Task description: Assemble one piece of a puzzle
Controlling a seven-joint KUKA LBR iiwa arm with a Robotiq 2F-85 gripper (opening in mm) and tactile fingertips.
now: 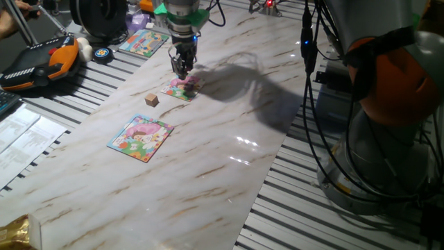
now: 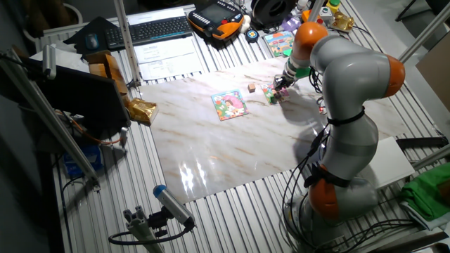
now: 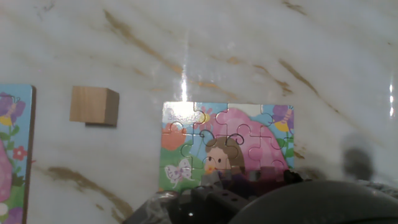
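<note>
The puzzle (image 1: pixel 182 87) is a small square, mostly pink with green and white patches, and lies flat on the marble table. It also shows in the other fixed view (image 2: pixel 271 92) and fills the middle of the hand view (image 3: pixel 227 146). My gripper (image 1: pixel 182 71) hangs straight down just above it, with the fingers close together. In the hand view the dark, blurred fingers (image 3: pixel 217 199) cover the puzzle's bottom edge. The piece does not show clearly in any view; whether it sits between the fingers is hidden.
A small tan cube (image 1: pixel 152 100) stands just left of the puzzle. A blue-edged puzzle (image 1: pixel 141 137) lies nearer the front. A multicoloured puzzle (image 1: pixel 143 42), a roll of tape and an orange tool sit at the back left. The arm's base (image 1: pixel 388 104) is at the right.
</note>
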